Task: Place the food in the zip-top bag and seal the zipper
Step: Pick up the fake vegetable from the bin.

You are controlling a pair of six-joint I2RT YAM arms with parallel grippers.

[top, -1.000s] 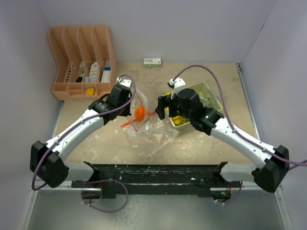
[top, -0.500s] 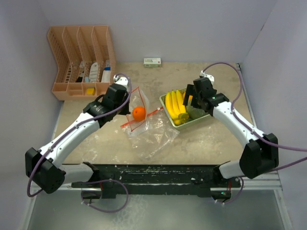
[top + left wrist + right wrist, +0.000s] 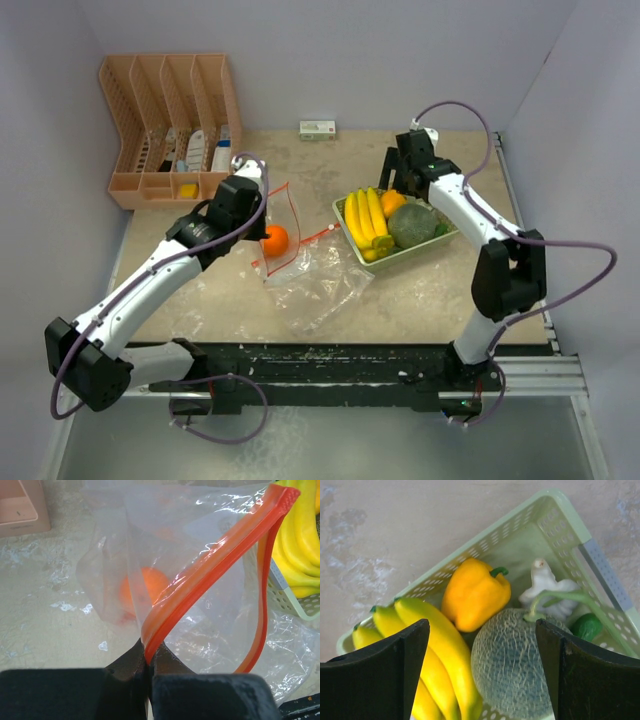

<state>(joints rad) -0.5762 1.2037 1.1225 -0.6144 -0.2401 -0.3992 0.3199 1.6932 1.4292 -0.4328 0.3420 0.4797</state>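
**Bagging at an early stage.** The left gripper (image 3: 148, 652) is clamped shut on the orange zipper strip (image 3: 210, 570) of the zip-top bag (image 3: 215, 622), holding the mouth raised and open. One orange (image 3: 142, 592) lies inside the bag, just beyond the pinching fingertips and slightly to their left. The right gripper (image 3: 480, 630) hovers above the pale green tray (image 3: 560, 510), its fingers spread wide with nothing held between them.

Framed between those fingers in the wrist view are:
- one bunch of bananas (image 3: 437, 640), beside the left-hand finger
- one yellow pepper (image 3: 475, 597), midway between the fingers
- one netted melon (image 3: 512, 665), nearer the right-hand finger
- one white bulb (image 3: 547, 585), past the melon
- one small dark green piece (image 3: 587, 626), also past the melon

Count: one item is bagged and five are left in the tray. Judged remaining: moving those five into the bag, then closing the zipper, which stands fully unsealed.
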